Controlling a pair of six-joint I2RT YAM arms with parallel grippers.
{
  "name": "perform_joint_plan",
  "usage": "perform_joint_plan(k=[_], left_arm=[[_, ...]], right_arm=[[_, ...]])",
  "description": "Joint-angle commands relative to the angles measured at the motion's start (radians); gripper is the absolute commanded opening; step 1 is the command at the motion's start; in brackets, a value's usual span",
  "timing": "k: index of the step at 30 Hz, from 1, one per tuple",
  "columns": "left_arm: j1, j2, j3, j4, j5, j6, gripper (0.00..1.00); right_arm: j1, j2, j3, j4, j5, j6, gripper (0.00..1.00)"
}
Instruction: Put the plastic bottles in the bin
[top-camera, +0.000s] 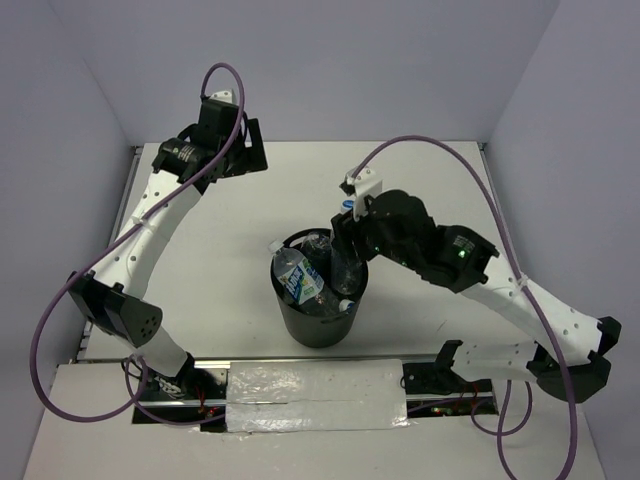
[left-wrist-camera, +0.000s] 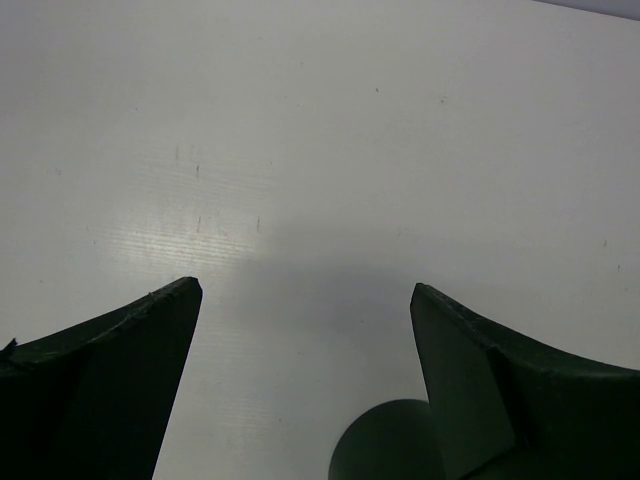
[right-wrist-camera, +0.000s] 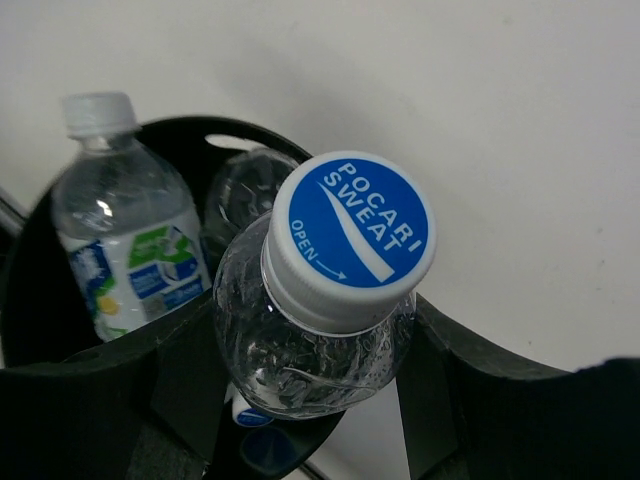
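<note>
The black bin (top-camera: 318, 325) stands mid-frame in the top view, with the right gripper (top-camera: 345, 250) over the upper right of its mouth and the left gripper (left-wrist-camera: 305, 300) at upper left, jaws spread above bare table (left-wrist-camera: 320, 120). The right jaws pinch a clear bottle (right-wrist-camera: 300, 345) just below its cap. Its long axis is near upright and its base points down into the bin beside a labelled bottle (right-wrist-camera: 130, 240) standing inside, so a release should drop it in. Its blue cap (right-wrist-camera: 352, 235) reads "POCARI SWEAT" and "OPEN"; the other label is too small to read.

The top view looks down from above and behind the arm bases over the whole bench (top-camera: 250, 200). The left wrist view stares closely at bare bench (far-left corner) past the left tool (left-wrist-camera: 305, 288). The right wrist view hangs tight over a blue-capped bottle (right-wrist-camera: 350, 240) above the bin (right-wrist-camera: 25, 270), which the top view shares.
</note>
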Motion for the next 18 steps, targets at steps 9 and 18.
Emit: perform_joint_plan(k=[9, 18], left_arm=[[0.006, -0.055, -0.037, 0.042, -0.025, -0.015, 0.99], [0.006, -0.044, -0.034, 0.048, -0.019, -0.020, 0.99]], right_arm=[[0.118, -0.189, -0.261, 0.230, 0.269, 0.093, 0.61], [0.153, -0.155, -0.184, 0.203, 0.233, 0.103, 1.00]])
